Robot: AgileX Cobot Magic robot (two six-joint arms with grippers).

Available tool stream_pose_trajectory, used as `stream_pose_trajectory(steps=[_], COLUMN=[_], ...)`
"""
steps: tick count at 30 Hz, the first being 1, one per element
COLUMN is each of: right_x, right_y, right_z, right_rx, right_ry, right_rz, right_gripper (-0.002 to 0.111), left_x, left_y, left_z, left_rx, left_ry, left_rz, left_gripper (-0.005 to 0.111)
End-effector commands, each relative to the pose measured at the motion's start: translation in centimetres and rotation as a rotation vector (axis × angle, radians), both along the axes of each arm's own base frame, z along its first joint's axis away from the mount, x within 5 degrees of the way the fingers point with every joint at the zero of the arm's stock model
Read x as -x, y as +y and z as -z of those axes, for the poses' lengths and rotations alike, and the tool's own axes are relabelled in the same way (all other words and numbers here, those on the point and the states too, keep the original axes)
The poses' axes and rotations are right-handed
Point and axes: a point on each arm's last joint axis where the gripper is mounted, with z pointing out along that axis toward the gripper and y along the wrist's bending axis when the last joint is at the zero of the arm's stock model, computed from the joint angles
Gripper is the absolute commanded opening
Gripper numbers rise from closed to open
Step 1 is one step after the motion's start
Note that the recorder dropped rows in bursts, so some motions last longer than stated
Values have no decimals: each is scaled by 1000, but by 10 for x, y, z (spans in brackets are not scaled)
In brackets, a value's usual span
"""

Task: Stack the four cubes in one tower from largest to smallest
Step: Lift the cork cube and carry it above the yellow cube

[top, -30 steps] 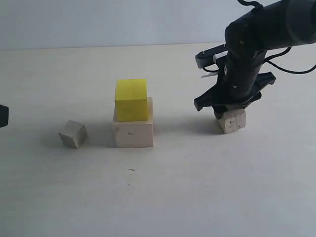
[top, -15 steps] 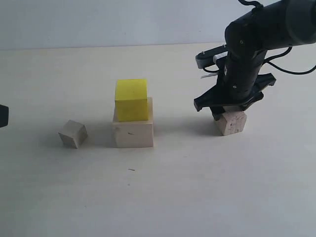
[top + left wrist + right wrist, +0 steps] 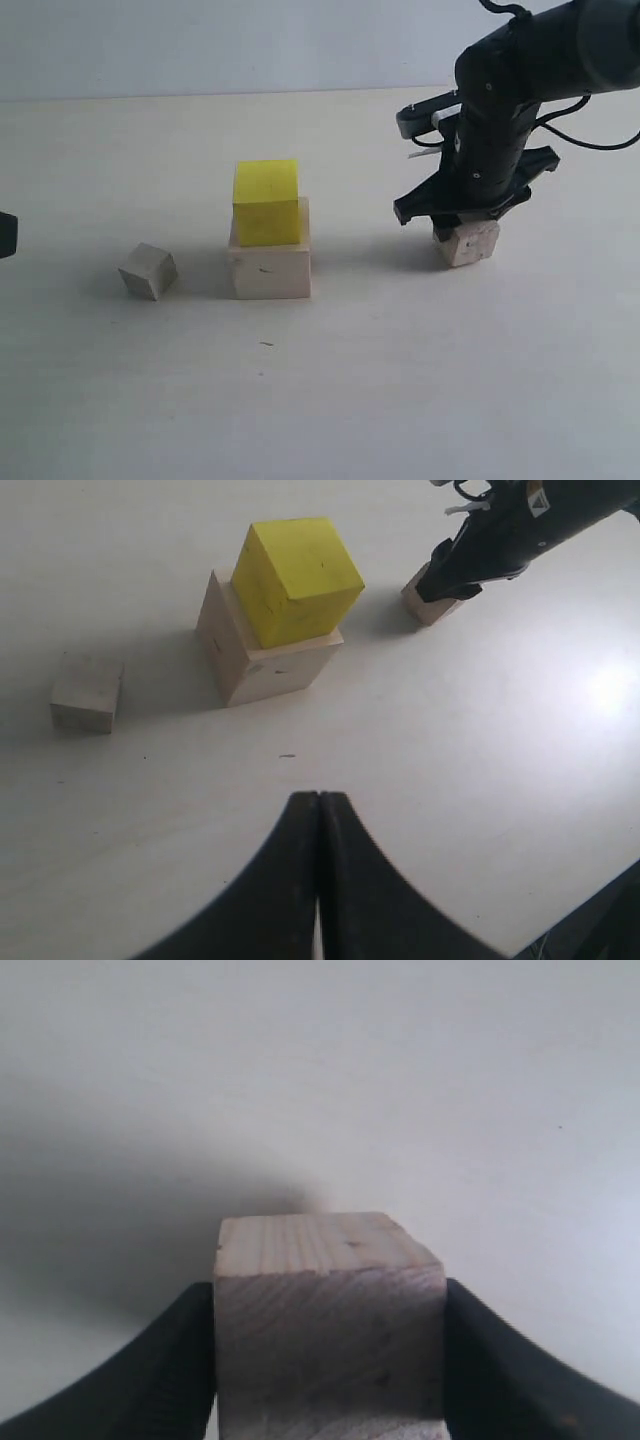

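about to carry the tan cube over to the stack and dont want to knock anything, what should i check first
1. Grip: the right gripper has its fingers against both sides of the speckled tan cube: ok.
2. Tan cube lifted off the table: cannot tell.
3. Top of the yellow cube bare: ok.
4. Yellow cube resting on the pale wood cube, though off centre and slightly turned: ok.
5. Left gripper shut and back from the stack: ok.
6. Greyish-white cube apart, on the stack's far side from the carry path: ok.
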Motion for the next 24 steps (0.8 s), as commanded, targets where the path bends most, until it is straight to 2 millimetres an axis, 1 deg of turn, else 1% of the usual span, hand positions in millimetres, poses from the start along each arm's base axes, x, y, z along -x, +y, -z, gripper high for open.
stream_pose_trajectory(steps=[1,5,9,11,14,16,18,21,23,24], right_x=[6,21,36,45,59,69,77,87,90,91], right_y=[-3,-2,3,6,12,20,31,53,66,71], right_z=[-33,-62,-92,-109,-133,-149,-166,-192,-205,-207], right_rx=[-34,-124,-257,-350,-482,-546,-569,-615,-604,-585], right_ry=[-55,-39,-32,-37,-40,-59,-85,-126,-166,-174], right_rz=[16,79,48,60,25,-4,-53,-105,-105,-99], right_gripper=[0,0,0,0,0,0,0,0,0,0], left_x=[-1,-1,-2,-3,-3,-4,-5,-6,-7,-7], left_y=[0,0,0,1,2,4,5,7,8,9], left_z=[0,0,-1,-1,0,0,0,1,1,1], left_rx=[-4,1,2,0,-27,-52,-77,-102,-125,-137], left_ry=[-5,-15,-30,-31,-44,-56,-72,-89,-100,-106], left_rz=[-1,-5,-11,-11,-12,-13,-15,-17,-17,-17], left_gripper=[0,0,0,0,0,0,0,0,0,0])
